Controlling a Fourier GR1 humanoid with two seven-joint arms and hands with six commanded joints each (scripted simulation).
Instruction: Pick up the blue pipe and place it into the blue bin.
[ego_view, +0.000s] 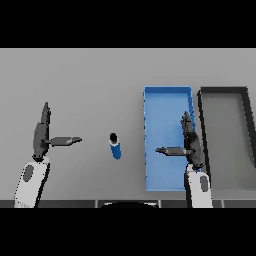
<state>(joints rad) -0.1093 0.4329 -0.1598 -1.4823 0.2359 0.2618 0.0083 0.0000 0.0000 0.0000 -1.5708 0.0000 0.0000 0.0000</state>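
**Head view: blue pipe, unheld**

Blue pipe (115, 147): upright on the grey table (90, 80), just left of the blue bin (148, 150).
Right hand (189, 145): over the bin, fingers straight.
Left hand (42, 137): far left, fingers straight.
Risk: a sideways reach could topple the pipe.

No legible text or markings.

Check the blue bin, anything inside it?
No object shows inside the blue bin. The right hand hangs over its right side, hiding some floor. The blue pipe stands on the table, left of it.
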